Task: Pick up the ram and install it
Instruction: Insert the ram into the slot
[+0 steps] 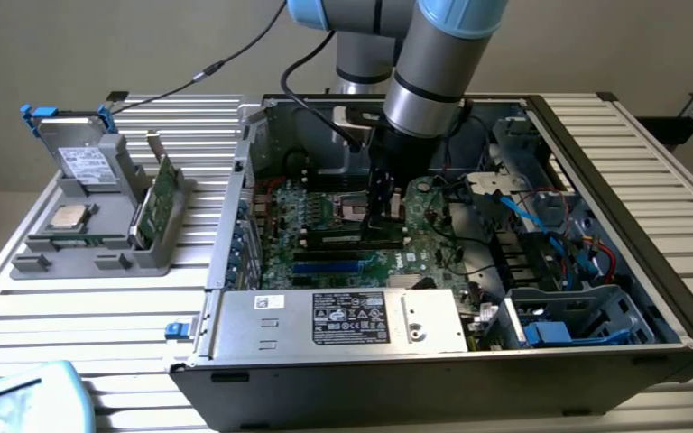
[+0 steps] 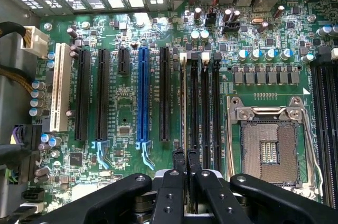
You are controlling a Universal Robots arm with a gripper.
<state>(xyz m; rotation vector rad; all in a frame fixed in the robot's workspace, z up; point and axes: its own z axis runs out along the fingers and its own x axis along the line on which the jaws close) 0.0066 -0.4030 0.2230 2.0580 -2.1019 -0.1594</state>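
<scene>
One gripper (image 2: 185,155) hangs on the single arm inside the open computer case (image 1: 443,388), low over the motherboard (image 2: 124,109). Its two fingers (image 2: 178,156) are drawn together on the thin top edge of the ram (image 2: 182,102). The ram stands edge-on, in line with one of four memory slots (image 2: 204,108) just beside the CPU socket (image 2: 266,152). It is at the slot farthest from that socket. Whether the stick is fully seated cannot be told.

The CPU socket is one, empty, with its metal frame around it. Beyond the memory slots from the socket lie six expansion slots: one blue (image 2: 142,94), one white (image 2: 60,86) and four black (image 2: 83,94), one of them short.

The case holds the motherboard and one silver power supply (image 1: 340,320) with a printed label, on the near side of the socket in the exterior view.

Well apart from the socket, outside the case on the exterior view's left, one grey holder (image 1: 94,262) sits on the slatted table (image 1: 82,334). It carries three things: one hard drive (image 1: 82,162) propped upright at the back, one square silver CPU chip (image 1: 69,216) lying flat, and one green card (image 1: 154,198) with a metal bracket standing on edge.
</scene>
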